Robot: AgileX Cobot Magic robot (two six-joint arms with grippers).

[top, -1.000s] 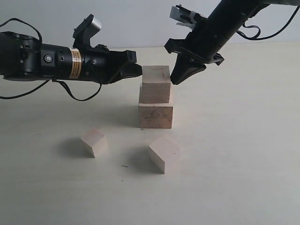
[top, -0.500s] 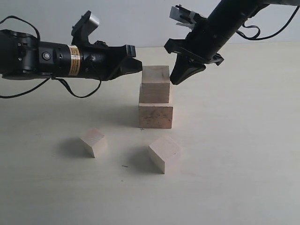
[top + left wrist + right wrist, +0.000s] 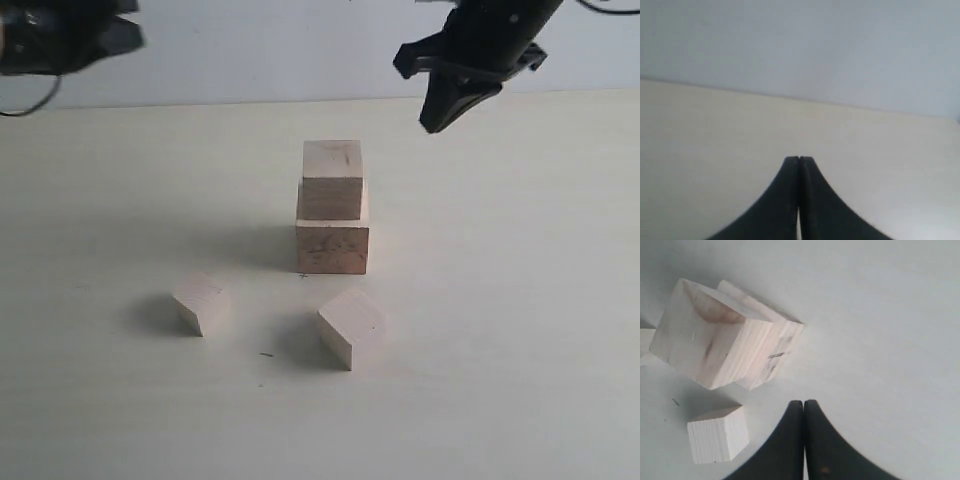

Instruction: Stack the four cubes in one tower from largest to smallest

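Note:
The tower (image 3: 332, 215) in the middle of the table is two pale cubes high. The largest cube (image 3: 332, 248) is at the bottom and a slightly smaller cube (image 3: 332, 180) sits on it. In front lie the smallest cube (image 3: 201, 303) on the left and a mid-sized cube (image 3: 352, 327) on the right. My right gripper (image 3: 437, 122) hangs shut and empty above and to the right of the tower. Its wrist view shows shut jaws (image 3: 803, 402), the stacked cubes (image 3: 710, 347) and both loose cubes (image 3: 719, 440). My left gripper (image 3: 128, 38) is high in the far left corner, shut (image 3: 799, 159) and empty.
The pale table (image 3: 520, 330) ends at a light wall (image 3: 260, 50) behind. The left wrist view holds only table (image 3: 715, 130) and wall (image 3: 805, 45).
Both grippers have pulled away from the upper cube. The left one went far up and to the left, the right one up and to the right. The cubes have not moved.

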